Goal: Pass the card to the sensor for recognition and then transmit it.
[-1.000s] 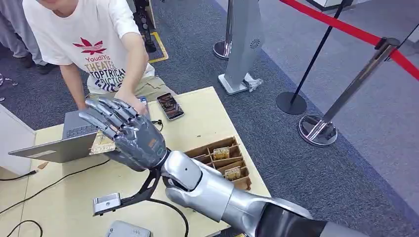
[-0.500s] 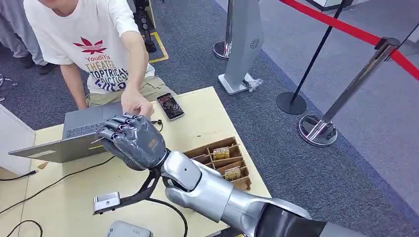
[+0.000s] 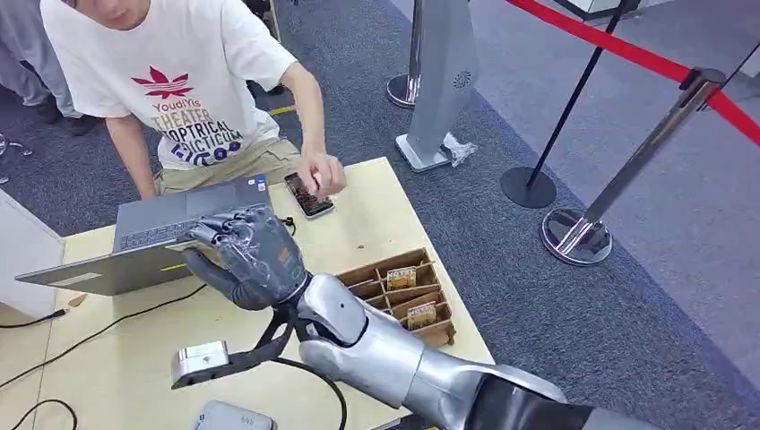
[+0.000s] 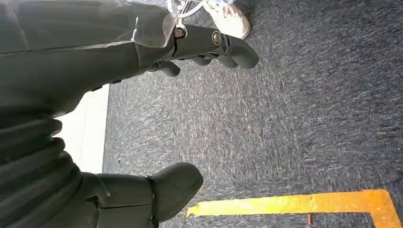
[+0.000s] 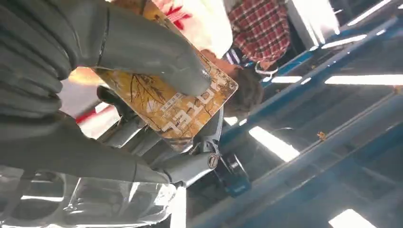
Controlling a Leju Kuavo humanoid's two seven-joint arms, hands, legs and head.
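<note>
Floor: dark grey-blue carpet point(image 3: 502, 260) fills the right and upper frame, with a yellow tape mark point(image 4: 290, 205) on it.
Furniture: a pale wooden table point(image 3: 376, 210) sits lower left.
Barriers: chrome stanchions point(image 3: 618, 179) at right carry a red belt point(image 3: 618, 45) across the upper right corner.
Stand: a grey floor-standing panel point(image 3: 444, 76) rises at top centre.
Light: bright ceiling strips point(image 5: 363, 80) between blue beams.

Head view: high, facing down at bench point(image 3: 376, 210). Wrist views: close behind each robot hand point(image 5: 109, 61), facing carpet, ceiling.
</note>
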